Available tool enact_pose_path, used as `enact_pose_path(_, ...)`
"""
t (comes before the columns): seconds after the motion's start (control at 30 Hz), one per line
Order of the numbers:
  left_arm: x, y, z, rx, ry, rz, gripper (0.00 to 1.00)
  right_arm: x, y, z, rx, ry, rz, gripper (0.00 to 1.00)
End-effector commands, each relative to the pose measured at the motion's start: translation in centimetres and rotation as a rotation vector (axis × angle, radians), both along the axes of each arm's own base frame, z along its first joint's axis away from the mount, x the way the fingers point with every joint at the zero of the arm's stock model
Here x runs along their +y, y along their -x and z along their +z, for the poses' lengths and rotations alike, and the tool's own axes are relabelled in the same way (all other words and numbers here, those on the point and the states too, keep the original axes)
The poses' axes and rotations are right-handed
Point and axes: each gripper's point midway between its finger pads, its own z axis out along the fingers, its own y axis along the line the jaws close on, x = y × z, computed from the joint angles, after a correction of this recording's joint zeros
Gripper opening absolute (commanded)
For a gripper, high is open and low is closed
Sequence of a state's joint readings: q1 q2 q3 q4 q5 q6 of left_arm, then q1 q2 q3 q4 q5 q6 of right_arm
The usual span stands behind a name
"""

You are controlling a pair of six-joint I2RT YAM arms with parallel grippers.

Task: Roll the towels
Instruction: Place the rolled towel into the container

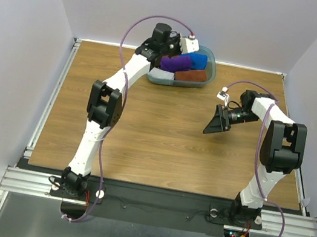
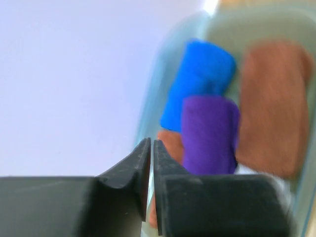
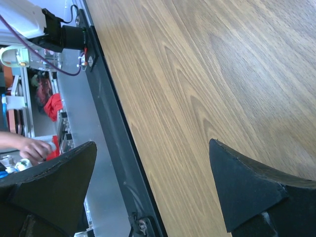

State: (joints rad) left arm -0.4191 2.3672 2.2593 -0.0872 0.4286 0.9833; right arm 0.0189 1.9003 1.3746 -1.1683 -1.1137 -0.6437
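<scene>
Rolled towels lie packed in the teal-grey tub (image 1: 211, 72) at the back of the table: purple (image 1: 173, 63), blue (image 1: 198, 61), rust-brown (image 1: 190, 76) and pale grey (image 1: 161, 76). My left gripper (image 1: 172, 46) hangs over the tub's back left corner. In the blurred left wrist view its jaws (image 2: 151, 144) stand almost together, and the tub's thin wall (image 2: 153, 98) runs into the slit between them. The blue towel (image 2: 200, 79), purple towel (image 2: 210, 133) and rust-brown towel (image 2: 274, 118) lie just beyond. My right gripper (image 1: 214, 123) (image 3: 152, 143) is open and holds nothing above bare wood.
The wooden table (image 3: 222, 74) ends in a dark metal rail (image 3: 106, 123) along its near edge. Pale walls enclose the left, back and right sides. A person's hand (image 3: 24, 145) shows off the table, beyond the rail.
</scene>
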Motion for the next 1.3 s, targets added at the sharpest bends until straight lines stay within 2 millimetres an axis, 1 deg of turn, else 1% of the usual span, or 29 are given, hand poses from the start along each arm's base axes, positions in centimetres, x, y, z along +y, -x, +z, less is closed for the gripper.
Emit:
enact_pose_path(0.0,-0.7,-1.8,5.6,0.037,0.345,0.146,0.07,0.2,0.2,1.4,-0.038,-0.046,-0.003,1.00)
enact_pose_path(0.03,-0.9,-1.9,5.2,0.081,0.398,0.162,0.06,0.2,0.3,1.4,-0.033,-0.049,-0.003,1.00)
enact_pose_path(0.07,-1.2,-2.0,5.3,0.139,0.501,0.187,0.04,0.2,0.3,1.3,-0.030,-0.049,-0.003,1.00)
enact_pose_path(0.1,-1.3,-2.0,4.4,0.187,0.550,0.213,0.01,0.2,0.3,1.1,-0.022,-0.052,-0.004,1.00)
enact_pose_path(0.13,-1.4,-2.0,4.2,0.223,0.587,0.219,0.01,0.2,0.4,1.0,-0.018,-0.052,-0.003,1.00)
enact_pose_path(0.17,-1.9,-1.8,3.9,0.285,0.661,0.227,0.01,0.2,0.4,0.9,-0.017,-0.054,-0.002,1.00)
enact_pose_path(0.2,-1.8,-1.9,3.5,0.318,0.697,0.235,0.01,0.2,0.4,0.8,-0.013,-0.054,-0.002,1.00)
enact_pose_path(0.23,-2.5,-1.7,2.7,0.394,0.749,0.222,0.01,0.2,0.5,0.6,-0.007,-0.055,-0.002,1.00)
enact_pose_path(0.3,-2.9,-1.7,1.7,0.467,0.796,0.218,0.01,0.2,0.5,0.5,-0.003,-0.055,-0.001,1.00)
enact_pose_path(0.33,-3.1,-1.6,1.7,0.493,0.816,0.205,0.01,0.2,0.5,0.4,-0.001,-0.057,-0.001,1.00)
enact_pose_path(0.37,-3.5,-1.8,0.3,0.531,0.826,0.211,0.00,0.2,0.6,0.3,0.005,-0.057,-0.001,1.00)
enact_pose_path(0.43,-3.6,-2.1,-0.9,0.553,0.832,0.232,0.00,0.2,0.6,0.1,0.009,-0.057,-0.002,1.00)
enact_pose_path(0.47,-3.5,-2.4,-2.1,0.569,0.828,0.249,0.00,0.2,0.7,0.0,0.014,-0.055,-0.002,1.00)
enact_pose_path(0.5,-3.4,-2.5,-2.7,0.574,0.823,0.266,0.00,0.2,0.7,0.0,0.014,-0.055,-0.002,1.00)
enact_pose_path(0.53,-3.2,-2.7,-4.0,0.589,0.815,0.291,0.00,0.1,0.8,-0.1,0.015,-0.052,-0.002,1.00)
enact_pose_path(0.7,-2.7,-2.3,-8.8,0.669,0.736,0.354,0.00,0.1,0.6,-0.4,0.023,-0.046,-0.001,1.00)
enact_pose_path(0.73,-2.6,-2.5,-8.8,0.662,0.728,0.362,0.00,0.1,0.6,-0.4,0.023,-0.047,-0.001,1.00)
enact_pose_path(0.77,-2.3,-2.4,-9.8,0.678,0.707,0.379,0.00,0.1,0.6,-0.4,0.026,-0.052,-0.003,1.00)
enact_pose_path(0.83,-1.8,-2.6,-9.9,0.677,0.702,0.393,0.00,0.2,0.6,-0.3,0.029,-0.056,-0.002,1.00)
enact_pose_path(0.93,-1.5,-2.4,-9.0,0.680,0.695,0.355,0.00,0.2,0.5,-0.1,0.025,-0.056,-0.006,1.00)
enact_pose_path(1.0,-1.6,-1.9,-6.5,0.644,0.677,0.305,0.02,0.2,0.4,0.2,0.020,-0.053,-0.007,1.00)
enact_pose_path(1.03,-1.8,-1.3,-6.1,0.634,0.652,0.273,0.04,0.2,0.4,0.3,0.015,-0.051,-0.008,1.00)
enact_pose_path(1.07,-1.7,-0.8,-2.9,0.588,0.659,0.247,0.12,0.2,0.3,0.7,0.001,-0.048,-0.010,1.00)
enact_pose_path(1.13,-1.5,-0.1,0.0,0.537,0.647,0.216,0.23,0.2,0.1,1.2,-0.014,-0.043,-0.012,1.00)
enact_pose_path(1.17,-1.1,0.7,3.5,0.487,0.658,0.195,0.31,0.1,0.0,1.6,-0.025,-0.040,-0.015,1.00)
enact_pose_path(1.2,-0.6,1.1,4.9,0.455,0.641,0.201,0.36,0.1,-0.2,2.0,-0.035,-0.038,-0.017,1.00)
enact_pose_path(1.23,-0.2,1.5,6.3,0.432,0.639,0.203,0.52,0.1,-0.3,2.3,-0.047,-0.032,-0.020,1.00)
enact_pose_path(1.27,0.8,2.6,9.1,0.400,0.641,0.207,0.59,0.1,-0.5,3.0,-0.073,-0.029,-0.020,1.00)
